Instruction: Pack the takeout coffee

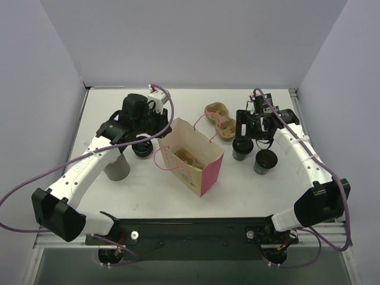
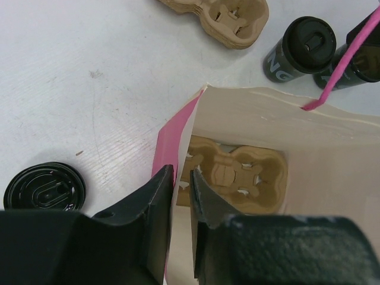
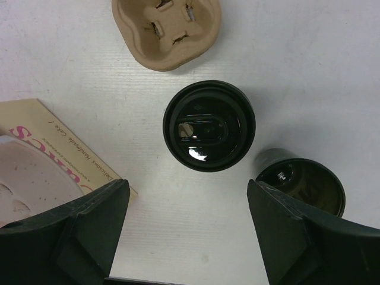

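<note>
And here the small round grey paper cup with a black plastic lid (image 3: 209, 126), the takeout coffee, is being shown upright on the right half of the white worktop (image 1: 148, 199). It is standing between the beige paper bag with a pink side and pink handles (image 1: 191, 159) and the right edge.

The right gripper (image 3: 187, 193) is being held above it, pointing down. In the right wrist view the cup is lying just ahead of the two fingertips, centred on the gap between them, and is being touched by neither. The jaws are being kept spread wider than the lid, and nothing is being gripped.

The lid is being seen as glossy black and round, with a raised rim and an oval recessed panel catching a glint of light. In the left wrist view the cup's wall is being shown as dark grey with pale lettering.

A lidless cup with a dark inside (image 3: 303, 187) is standing just beside the coffee on its near-right, not touching it. A tan moulded-pulp cup carrier (image 3: 166, 29) is lying toward the far edge.

The bag is standing open at the worktop's middle, with a second pulp carrier (image 2: 234, 175) lying at its bottom. The left gripper (image 2: 181, 178) is being held at the bag's left rim, jaws parted by a narrow gap that the paper's edge is running into. A loose black lid (image 2: 44, 189) is lying left of the bag.
</note>
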Robot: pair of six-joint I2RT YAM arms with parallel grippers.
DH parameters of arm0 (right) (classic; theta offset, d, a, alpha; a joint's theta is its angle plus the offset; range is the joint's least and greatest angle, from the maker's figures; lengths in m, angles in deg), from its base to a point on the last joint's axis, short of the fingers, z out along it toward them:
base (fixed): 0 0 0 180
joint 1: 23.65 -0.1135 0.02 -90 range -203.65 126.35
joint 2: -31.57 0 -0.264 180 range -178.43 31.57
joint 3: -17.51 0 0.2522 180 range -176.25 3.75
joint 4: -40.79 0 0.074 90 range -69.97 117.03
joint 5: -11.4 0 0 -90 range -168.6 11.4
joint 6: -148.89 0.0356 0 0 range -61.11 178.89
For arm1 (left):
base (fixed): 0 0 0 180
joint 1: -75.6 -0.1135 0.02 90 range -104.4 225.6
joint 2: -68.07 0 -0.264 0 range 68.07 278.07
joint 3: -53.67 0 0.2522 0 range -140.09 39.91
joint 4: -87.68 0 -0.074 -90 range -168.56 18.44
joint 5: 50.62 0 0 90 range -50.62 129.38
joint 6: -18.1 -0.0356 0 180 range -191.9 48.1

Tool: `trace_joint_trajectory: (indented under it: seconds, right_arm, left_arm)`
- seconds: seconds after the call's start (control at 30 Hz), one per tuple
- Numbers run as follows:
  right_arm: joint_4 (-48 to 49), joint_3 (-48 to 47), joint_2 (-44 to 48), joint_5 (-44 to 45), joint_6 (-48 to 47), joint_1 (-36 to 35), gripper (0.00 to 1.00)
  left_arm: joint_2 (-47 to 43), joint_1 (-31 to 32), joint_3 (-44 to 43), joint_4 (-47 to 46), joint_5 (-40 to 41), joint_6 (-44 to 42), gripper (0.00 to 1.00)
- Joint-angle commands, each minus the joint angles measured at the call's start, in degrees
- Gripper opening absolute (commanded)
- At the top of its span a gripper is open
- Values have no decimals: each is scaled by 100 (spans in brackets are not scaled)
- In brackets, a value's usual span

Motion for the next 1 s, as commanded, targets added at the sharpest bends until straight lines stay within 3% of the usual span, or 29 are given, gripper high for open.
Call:
trace_joint_trajectory:
  seconds: [0.0,0.07,0.17,0.33,0.53,0.63,0.83,0.97]
  right_arm:
    - [29,63,-189,-226,-379,134,83]
    - [29,72,-294,-218,-520,169,84]
    - [55,90,-418,-218,-643,213,84]
    - [265,239,-620,-332,-819,222,84]
    - [425,169,-840,-306,-969,230,84]
    - [468,151,-875,-306,-995,230,84]
    - [486,142,-945,-227,-1074,239,85]
    - [504,195,-989,-148,-1162,248,84]
  left_arm:
    - [-149,-45,-156,31,-98,-126,25]
    - [-158,-36,-164,40,-115,-126,24]
    - [-149,-45,-200,110,-106,-109,35]
    - [-219,-36,-217,224,-98,-91,38]
    - [-219,-28,-191,330,-36,-161,38]
    - [-254,-37,-200,347,-10,-197,29]
    - [-272,-36,-288,409,60,-214,34]
    - [-298,-36,-279,426,43,-232,28]
